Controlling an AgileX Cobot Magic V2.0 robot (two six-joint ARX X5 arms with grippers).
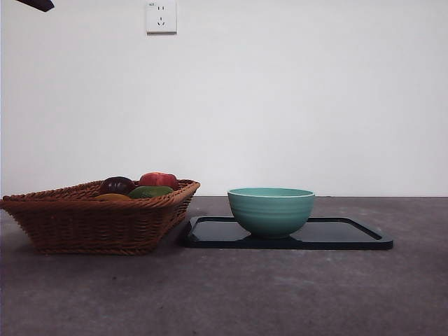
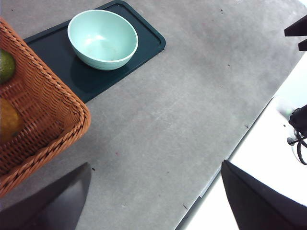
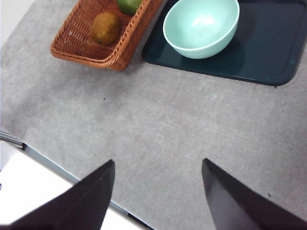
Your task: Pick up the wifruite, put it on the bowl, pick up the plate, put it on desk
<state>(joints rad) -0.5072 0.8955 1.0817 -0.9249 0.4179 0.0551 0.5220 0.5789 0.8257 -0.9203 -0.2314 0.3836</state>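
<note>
Front view: the deep teal-green ridged ceramic bowl (image 1: 271, 210) stands on a dark flat tray (image 1: 350, 236), fruit in the brown woven wicker basket (image 1: 98, 220) beside it. Left wrist view: left gripper (image 2: 153, 201) wide open, high over the grey counter (image 2: 182, 110). Right wrist view: right gripper (image 3: 158, 191) likewise open, basket ahead

In the front view, the lower parts of the fruits (image 1: 136, 186) are being hidden by the wicker basket (image 1: 98, 220), and only a black arm tip (image 1: 38, 4) is being shown at a top corner. The basket is being cut off by the edge in both wrist views, the dark tray (image 3: 268, 52) only in the right one. The wall socket (image 1: 161, 16) markings are being rendered too small to read.
</note>
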